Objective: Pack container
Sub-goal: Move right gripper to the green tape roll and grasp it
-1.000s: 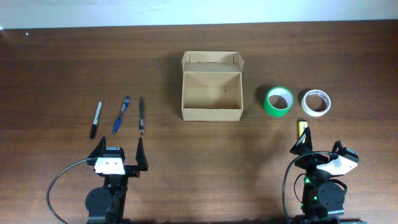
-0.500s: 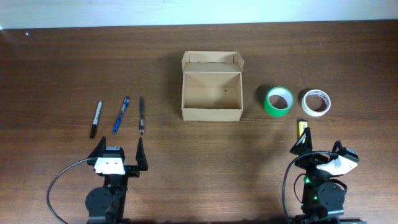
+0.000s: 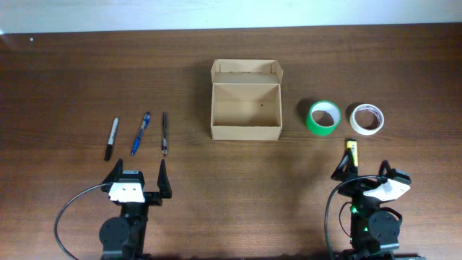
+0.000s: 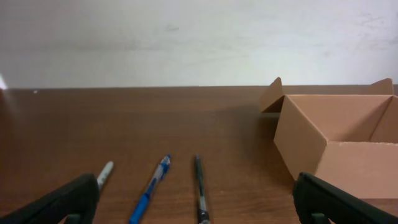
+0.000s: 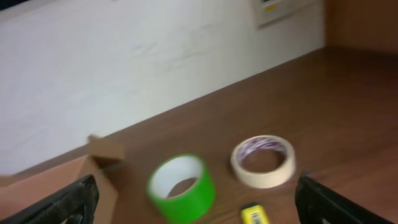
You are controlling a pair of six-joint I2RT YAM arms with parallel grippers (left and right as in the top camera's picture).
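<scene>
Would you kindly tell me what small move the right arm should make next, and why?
Probably ease the right tool forward toward the small yellow item just ahead of it. The tool is open and empty, and the container stands open with nothing inside, so the nearest loose thing seems a sensible first pick.

Tan container (image 3: 245, 110), green tape (image 3: 324, 117), white tape (image 3: 367, 119), blue pen (image 3: 140, 133).

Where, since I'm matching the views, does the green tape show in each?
Overhead: green tape right of centre, between box and white tape.
Left wrist: not in it.
Right wrist: bottom centre, left of the white tape.
Shared landmark: the box, in all three.
</scene>
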